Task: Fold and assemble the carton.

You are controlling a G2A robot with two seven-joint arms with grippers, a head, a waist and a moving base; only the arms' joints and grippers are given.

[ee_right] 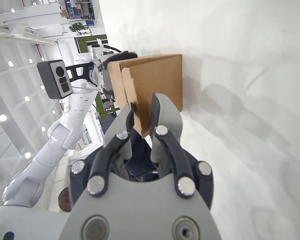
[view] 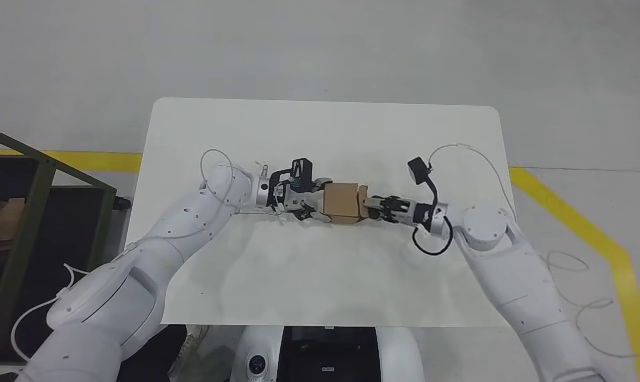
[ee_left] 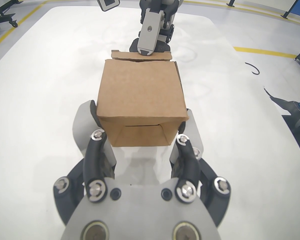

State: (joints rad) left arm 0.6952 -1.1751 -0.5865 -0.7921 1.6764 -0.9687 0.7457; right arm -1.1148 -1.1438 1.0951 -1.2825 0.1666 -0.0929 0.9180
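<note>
Two grippers meet at a small brown carton that sits near the middle of a white table, one gripper at each end of it

The left gripper has its jaws spread wide, about as wide as the carton itself. Its grey metal fingers carry black pads, and these press against two opposite side walls at the carton's closed end, so this gripper is grasping the box by its sides

The right gripper is at the opposite end with its jaws drawn almost together. They are not yet closed on a thin cardboard flap, whose edge runs between the two fingers. In the left wrist view this flap stands just above the carton's top edge, and one grey fingertip lies on it

The carton is plain, matt, unprinted cardboard, box-shaped with crisp folded edges and a flat top panel. The end facing the left gripper is closed by folded panels, with a thin dark slit across them. The thin flap has a slightly ragged, notched edge

The table is smooth and matt white with rounded corners
</note>
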